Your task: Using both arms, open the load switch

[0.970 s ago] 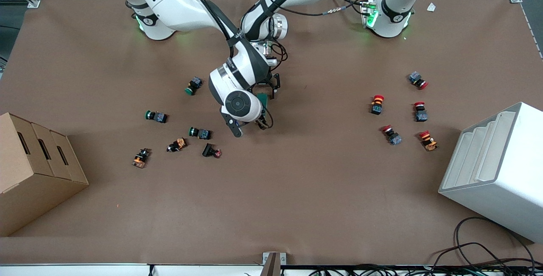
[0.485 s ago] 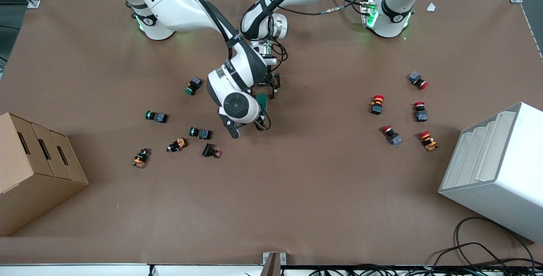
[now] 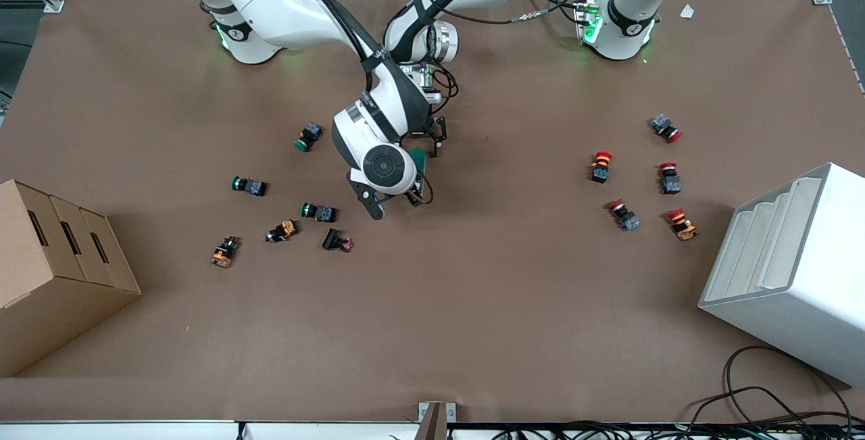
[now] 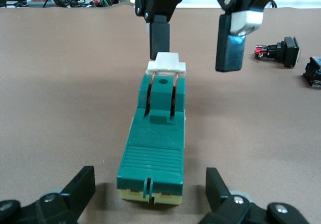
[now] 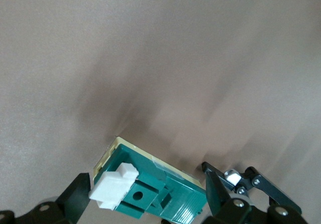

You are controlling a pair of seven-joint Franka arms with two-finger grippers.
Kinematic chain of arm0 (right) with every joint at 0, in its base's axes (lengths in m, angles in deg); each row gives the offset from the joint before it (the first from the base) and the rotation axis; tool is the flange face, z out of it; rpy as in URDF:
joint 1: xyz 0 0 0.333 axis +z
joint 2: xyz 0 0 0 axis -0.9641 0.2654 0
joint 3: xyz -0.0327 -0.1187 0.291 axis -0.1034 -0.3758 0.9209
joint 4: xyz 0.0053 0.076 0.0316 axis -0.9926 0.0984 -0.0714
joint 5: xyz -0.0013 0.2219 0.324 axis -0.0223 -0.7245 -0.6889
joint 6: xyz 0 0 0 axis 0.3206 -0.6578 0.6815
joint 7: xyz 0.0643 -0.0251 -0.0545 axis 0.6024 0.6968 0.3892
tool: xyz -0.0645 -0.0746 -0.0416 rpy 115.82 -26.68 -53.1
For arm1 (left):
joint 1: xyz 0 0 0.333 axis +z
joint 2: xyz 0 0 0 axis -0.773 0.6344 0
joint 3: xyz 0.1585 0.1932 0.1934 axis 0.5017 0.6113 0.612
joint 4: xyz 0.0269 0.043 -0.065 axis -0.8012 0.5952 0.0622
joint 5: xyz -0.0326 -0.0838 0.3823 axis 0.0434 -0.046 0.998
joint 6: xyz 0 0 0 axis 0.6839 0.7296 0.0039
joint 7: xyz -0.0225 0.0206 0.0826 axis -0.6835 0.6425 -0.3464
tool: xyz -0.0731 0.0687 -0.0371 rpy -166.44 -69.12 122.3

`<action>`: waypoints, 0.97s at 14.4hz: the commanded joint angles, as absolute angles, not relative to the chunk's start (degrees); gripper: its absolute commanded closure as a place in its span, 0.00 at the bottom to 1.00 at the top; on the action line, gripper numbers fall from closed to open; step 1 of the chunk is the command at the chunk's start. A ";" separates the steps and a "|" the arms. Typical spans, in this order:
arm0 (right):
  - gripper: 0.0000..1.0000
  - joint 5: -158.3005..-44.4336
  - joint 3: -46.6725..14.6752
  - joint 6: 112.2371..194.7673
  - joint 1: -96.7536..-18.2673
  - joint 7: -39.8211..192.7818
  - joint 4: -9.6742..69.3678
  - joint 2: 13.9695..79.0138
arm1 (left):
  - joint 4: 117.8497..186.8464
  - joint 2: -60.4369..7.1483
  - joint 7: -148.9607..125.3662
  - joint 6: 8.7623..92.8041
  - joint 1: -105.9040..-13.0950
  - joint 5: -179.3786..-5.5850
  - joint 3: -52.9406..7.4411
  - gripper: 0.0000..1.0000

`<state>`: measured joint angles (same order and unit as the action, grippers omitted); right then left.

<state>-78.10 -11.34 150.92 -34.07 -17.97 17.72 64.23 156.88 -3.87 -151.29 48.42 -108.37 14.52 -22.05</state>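
I had both sets of jaws spread: the left gripper [image 4: 150,196] straddled the load switch [image 4: 155,143] unclamped, the right gripper [image 4: 196,38] bracketed its white lever tab [image 4: 167,63]; I judged any pull would drag the block

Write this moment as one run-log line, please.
load switch: lying on table | left gripper: jaws open, astride its body | right gripper: jaws open around white lever tab

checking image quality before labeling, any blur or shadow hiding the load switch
Front view: sharp, but the right arm covers most of the load switch. Left wrist view: switch crisp, soft shadow beneath. Right wrist view: table streaked with motion blur, switch readable at the frame's edge.
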 commanded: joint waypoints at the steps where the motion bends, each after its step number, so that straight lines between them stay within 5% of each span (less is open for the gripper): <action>1: 0.00 -76.56 -11.43 143.98 -33.74 -17.94 19.16 63.81 | 157.31 -2.08 -153.18 48.93 -108.72 14.60 -21.65 0.02; 8: 0.00 -76.74 -11.08 133.96 -33.30 -17.94 17.05 63.55 | 157.31 -2.08 -153.18 48.93 -108.63 14.60 -21.56 0.01; 14: 0.00 -76.91 -11.16 133.42 -32.51 -17.67 16.70 63.55 | 157.31 -2.08 -153.09 48.58 -108.72 14.60 -21.56 0.01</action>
<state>-77.51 -10.97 133.59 -32.83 -17.91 16.25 64.22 156.89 -3.85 -151.29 48.41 -108.39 14.55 -22.03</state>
